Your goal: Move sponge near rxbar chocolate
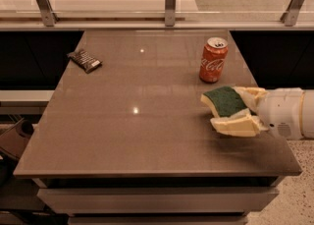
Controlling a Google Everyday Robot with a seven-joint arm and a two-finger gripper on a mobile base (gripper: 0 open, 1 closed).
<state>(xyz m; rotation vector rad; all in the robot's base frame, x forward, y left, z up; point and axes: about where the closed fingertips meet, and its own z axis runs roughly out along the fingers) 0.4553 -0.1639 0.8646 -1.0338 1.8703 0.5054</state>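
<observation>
The sponge (pixel 223 100), dark green on top with a pale yellow base, sits between my gripper's pale fingers at the table's right side. My gripper (pixel 228 109) reaches in from the right edge and is shut on the sponge, holding it slightly above the tabletop with a shadow beneath. The rxbar chocolate (pixel 85 60), a small dark wrapped bar, lies flat at the far left of the table, well away from the sponge and gripper.
A red Coca-Cola can (pixel 213 60) stands upright just beyond the sponge, toward the back right. The grey-brown table (pixel 147 135) has a railing with metal posts (pixel 170 3) along its far edge. A dark object (pixel 17 135) sits low at the left.
</observation>
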